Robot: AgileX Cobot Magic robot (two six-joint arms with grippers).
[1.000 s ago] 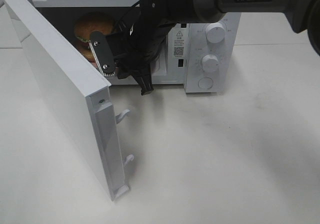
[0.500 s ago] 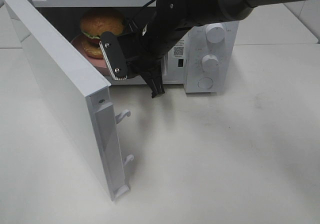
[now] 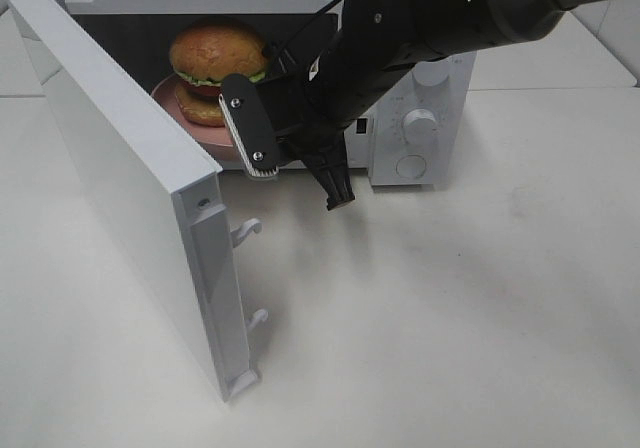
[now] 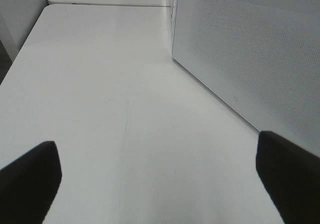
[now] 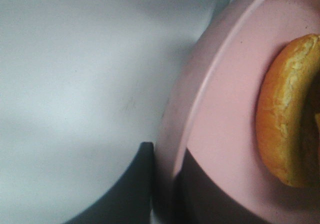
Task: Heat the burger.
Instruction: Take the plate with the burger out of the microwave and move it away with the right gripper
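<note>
Inside the open microwave (image 3: 400,88), the burger (image 3: 215,63) sits on a pink plate (image 3: 170,93) at the left of the cavity. Right pincer (image 3: 298,176) hangs at the cavity mouth, just right of the plate, fingers closed on its rim. Microwave door (image 3: 120,183) swings out to the left. Left pincer (image 4: 160,176) hovers over the bare table (image 4: 100,94), fingers apart.

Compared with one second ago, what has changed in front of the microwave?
The right gripper has drawn back out of the microwave toward the front right, jaws closed on the plate's rim. This uncovers the burger on the pink plate inside. The door stays open; burger and plate have slid a little forward and right with the gripper.
</note>
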